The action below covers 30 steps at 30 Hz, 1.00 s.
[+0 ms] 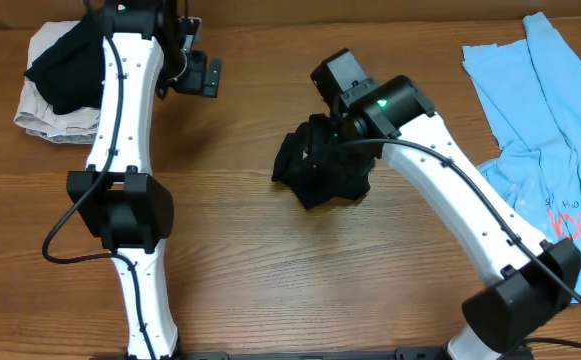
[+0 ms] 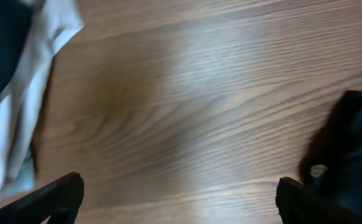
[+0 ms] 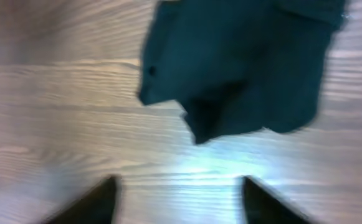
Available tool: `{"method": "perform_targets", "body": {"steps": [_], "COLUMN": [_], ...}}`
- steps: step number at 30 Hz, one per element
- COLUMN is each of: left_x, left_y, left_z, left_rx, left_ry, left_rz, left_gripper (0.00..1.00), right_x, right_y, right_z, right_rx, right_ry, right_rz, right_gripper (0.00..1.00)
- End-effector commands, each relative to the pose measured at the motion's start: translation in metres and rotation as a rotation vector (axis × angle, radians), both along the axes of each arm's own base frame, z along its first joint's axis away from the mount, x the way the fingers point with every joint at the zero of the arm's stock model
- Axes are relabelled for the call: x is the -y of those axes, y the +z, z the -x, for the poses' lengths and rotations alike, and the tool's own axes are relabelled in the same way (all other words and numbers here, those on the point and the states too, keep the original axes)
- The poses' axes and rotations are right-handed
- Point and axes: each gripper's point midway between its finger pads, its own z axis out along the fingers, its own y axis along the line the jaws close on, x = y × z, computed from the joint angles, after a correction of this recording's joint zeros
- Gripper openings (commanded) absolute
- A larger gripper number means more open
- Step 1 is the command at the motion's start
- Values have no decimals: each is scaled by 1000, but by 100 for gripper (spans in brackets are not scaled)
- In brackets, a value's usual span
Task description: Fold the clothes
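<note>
A black garment [image 1: 322, 165] lies crumpled in a heap mid-table. It fills the top of the right wrist view [image 3: 243, 68] and shows at the right edge of the left wrist view [image 2: 349, 149]. My right gripper [image 3: 177, 190] is open and empty above bare wood just beside the heap; overhead its head [image 1: 342, 80] sits at the heap's far side. My left gripper [image 2: 177, 199] is open and empty over bare wood, at the back left in the overhead view [image 1: 202, 75]. A light-blue tee with red print [image 1: 560, 140] lies spread at the right edge.
A pile of folded clothes, pale cloth with a black piece on top [image 1: 60, 80], sits at the back left corner; its white edge shows in the left wrist view [image 2: 19, 93]. Wooden table [image 1: 270, 270].
</note>
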Motion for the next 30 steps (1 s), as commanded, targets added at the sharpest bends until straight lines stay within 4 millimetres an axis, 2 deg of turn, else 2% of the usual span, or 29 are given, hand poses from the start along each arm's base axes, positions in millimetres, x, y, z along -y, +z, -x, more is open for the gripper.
{"method": "perform_targets", "body": {"steps": [1,9,14,18,19,23,27,30], "left_x": [40,102,138,149,152,167,175,185], "left_y": [6,21,23,18,18,23,23,9], "left_z": [-6,-25,-19,-3,1,9,3,6], "left_rx": [52,204,238,183,169,165,198,177], "left_ry": [-177,-370,-508,-520,-526,-573,-601,-652], "left_rz": [70,120,102,121,142,236,250,257], "left_gripper": [100,100,100,100,100,100,100,100], "right_x": [20,39,68,107,111,113,122,131], "right_y": [15,-13,-15,-7,-6,0,0,-1], "right_z": [-4,-1,-11,-25,-28,-37,-40,-43], "right_rx": [61,42,20,13,10,-2,4,15], "right_ry": [-79,-96,-183,-277,-270,-165,-172,-189], "right_rz": [62,170,176,123,97,-82,-79,-59], "right_gripper": [100,100,100,100,100,100,100,100]}}
